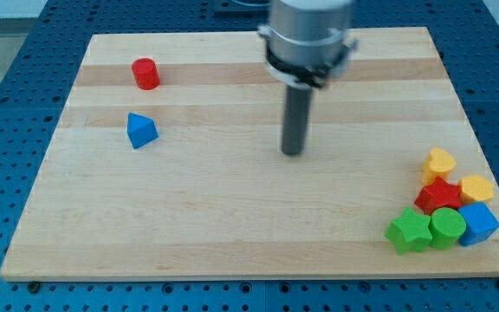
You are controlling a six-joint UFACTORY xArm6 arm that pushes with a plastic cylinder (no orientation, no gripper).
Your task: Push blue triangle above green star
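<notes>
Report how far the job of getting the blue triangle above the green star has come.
Done: nothing visible; the blue triangle sits at the view's left, far from the green star in the cluster at bottom right. In hand: my tip moves fast over mid-board, touching no block. Left: reach the triangle and push it across to just above the star.

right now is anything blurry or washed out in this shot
Camera view: the arm's grey housing at the view's top is soft and blurred; my tip is blurred too, the blue triangle is sharp; lighting is even, shadows faint, no glare on the wooden board.

Silver-grey cylindrical arm housing, straight dark rod, my tip (294, 152)
</notes>
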